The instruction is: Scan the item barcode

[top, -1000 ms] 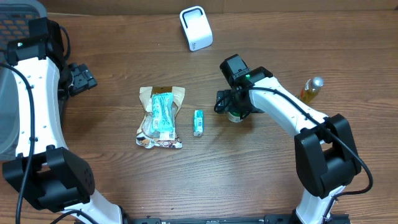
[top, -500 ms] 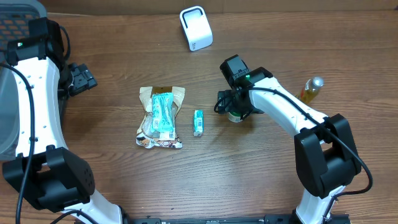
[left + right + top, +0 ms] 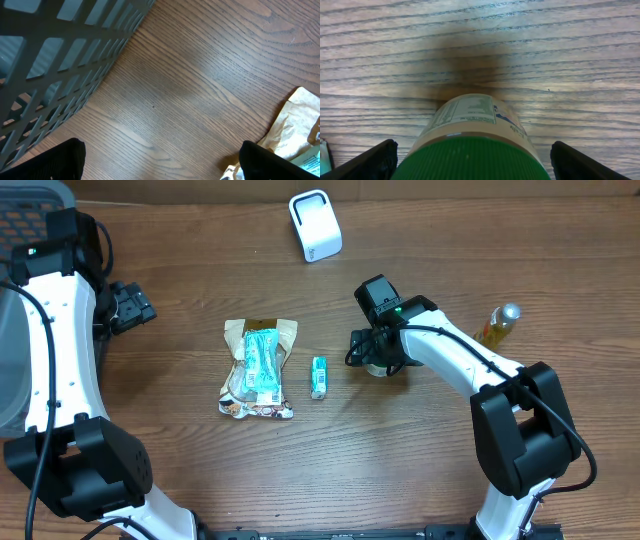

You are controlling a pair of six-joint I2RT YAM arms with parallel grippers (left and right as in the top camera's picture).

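Jar [image 3: 470,117] between the wide-spread fingers of the right gripper [image 3: 472,162].
Green lid on, contents hidden; fingers open on both sides of the lid, nothing gripped. Upright on the table [image 3: 400,470], well apart from the scanner [image 3: 315,225]. Left gripper [image 3: 138,306] fully open too, empty, beside the basket [image 3: 60,60]; impossible to tell what is inside. Bottle [image 3: 500,323] with yellow liquid at the right.

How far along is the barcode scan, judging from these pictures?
Done: nothing yet; no item is lifted. In hand: the right gripper stands open around the green-lidded jar, not gripping. Still to do: grasp it, carry it to the white scanner, show its barcode. The left gripper hangs open by the basket.
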